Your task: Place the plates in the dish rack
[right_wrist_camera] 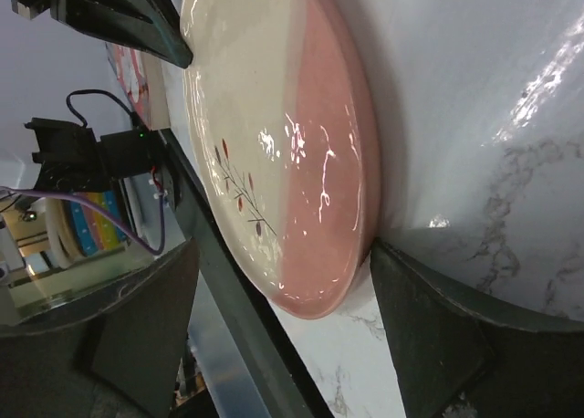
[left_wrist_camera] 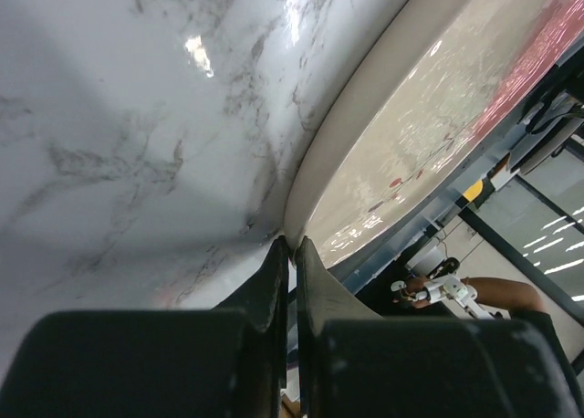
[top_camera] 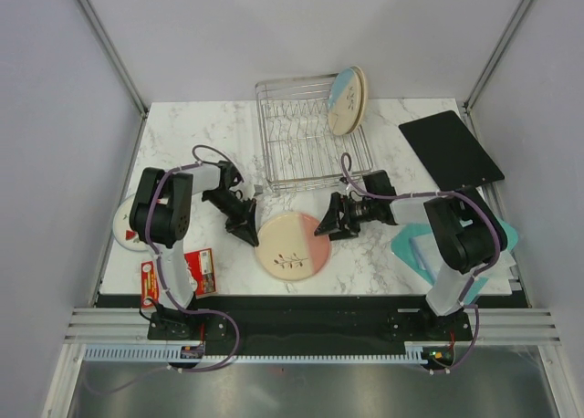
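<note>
Grasping centre pink plate (top_camera: 290,245); left end effector (top_camera: 251,238) together (tips at rim); right end effector (top_camera: 330,224) apart, must clamp next.

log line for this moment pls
left gripper: shut at pink plate rim | right gripper: open, straddling opposite edge | dish rack: two plates loaded

Black arms (top_camera: 166,208), looping purple cables (top_camera: 208,148)

Pink-and-cream sprig plate (top_camera: 292,245) lies flat, my side of the dish rack (top_camera: 301,149). Two plates (top_camera: 347,100) stand tilted in its far-right corner.
</note>
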You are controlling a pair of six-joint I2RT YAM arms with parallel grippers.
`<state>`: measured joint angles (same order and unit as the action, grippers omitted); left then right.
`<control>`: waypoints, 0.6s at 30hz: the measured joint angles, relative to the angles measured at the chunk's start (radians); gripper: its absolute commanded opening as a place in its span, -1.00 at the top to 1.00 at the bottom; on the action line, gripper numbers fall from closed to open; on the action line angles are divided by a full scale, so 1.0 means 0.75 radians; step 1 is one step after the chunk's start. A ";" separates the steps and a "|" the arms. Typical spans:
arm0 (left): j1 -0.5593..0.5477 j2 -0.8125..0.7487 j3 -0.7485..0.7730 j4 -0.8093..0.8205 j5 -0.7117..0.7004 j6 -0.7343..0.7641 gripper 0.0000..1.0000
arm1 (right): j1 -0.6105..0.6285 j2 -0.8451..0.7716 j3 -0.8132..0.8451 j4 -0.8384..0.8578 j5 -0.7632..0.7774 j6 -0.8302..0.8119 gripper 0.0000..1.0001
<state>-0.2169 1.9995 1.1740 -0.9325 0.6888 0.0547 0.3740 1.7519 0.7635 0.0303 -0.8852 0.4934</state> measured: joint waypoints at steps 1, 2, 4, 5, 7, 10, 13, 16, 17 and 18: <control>0.002 -0.001 -0.010 0.005 0.012 0.000 0.95 | -0.001 0.022 -0.004 0.041 -0.030 0.033 -0.67; 0.004 -0.002 -0.017 0.004 0.017 0.000 0.95 | -0.007 0.043 -0.006 0.075 -0.056 0.067 -0.66; 0.010 -0.002 -0.025 0.004 0.027 0.000 0.95 | -0.019 0.085 -0.008 0.146 -0.102 0.139 -0.55; 0.013 -0.002 -0.028 0.005 0.031 -0.001 0.95 | -0.020 0.107 -0.008 0.187 -0.123 0.166 -0.49; 0.013 -0.002 -0.029 0.006 0.032 -0.001 0.95 | -0.007 0.140 -0.018 0.273 -0.143 0.194 -0.44; 0.013 -0.002 -0.029 0.006 0.032 -0.002 0.95 | 0.027 0.163 -0.033 0.354 -0.150 0.248 -0.30; 0.009 -0.002 -0.029 0.006 0.031 -0.003 0.95 | 0.060 0.166 -0.043 0.382 -0.118 0.266 0.23; -0.002 -0.002 -0.031 0.011 0.032 -0.004 0.95 | 0.071 0.159 -0.068 0.343 -0.050 0.247 0.91; -0.004 -0.002 -0.032 0.011 0.035 -0.004 0.94 | 0.071 0.150 -0.073 0.323 -0.046 0.242 1.00; -0.005 -0.006 -0.033 0.009 0.029 -0.004 0.85 | 0.069 0.131 -0.081 0.297 -0.070 0.244 1.00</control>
<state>-0.2207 1.9953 1.1492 -0.9257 0.7105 0.0517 0.4255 1.8500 0.7029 0.2527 -0.9379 0.6762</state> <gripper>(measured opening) 0.044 0.156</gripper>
